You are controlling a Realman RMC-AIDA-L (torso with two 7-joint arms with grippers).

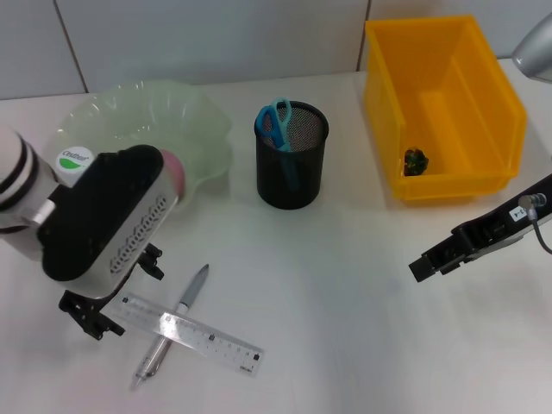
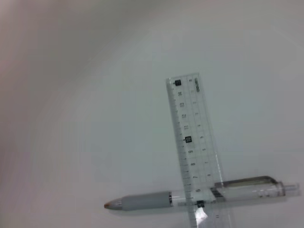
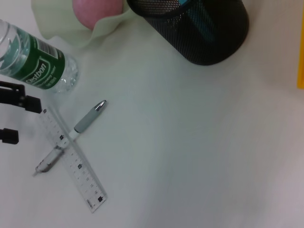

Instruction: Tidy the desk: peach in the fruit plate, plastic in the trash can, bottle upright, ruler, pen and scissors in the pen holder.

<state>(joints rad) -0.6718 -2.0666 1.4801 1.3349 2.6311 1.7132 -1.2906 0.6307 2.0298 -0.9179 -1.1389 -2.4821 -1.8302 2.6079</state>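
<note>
Near the left front of the worktop (image 1: 345,293) the ruler (image 1: 194,330) lies flat with the pen (image 1: 172,323) crossed under it, both still out of the pen holder (image 1: 291,155), where the scissors (image 1: 278,125) already stand. The left gripper (image 1: 112,297) hangs just beside the ruler's left end, fingers (image 1: 86,315) spread wide and empty. Judging by this, picking up the ruler or pen is the step in hand; the next move calls for lowering to straddle one of them and closing. The peach (image 3: 97,12) sits in the fruit plate (image 1: 147,112), the bottle (image 3: 35,66) stands upright near it. The right gripper (image 1: 444,254) waits far right, by the yellow bin (image 1: 448,103); I cannot tell its fingers' state.
</note>
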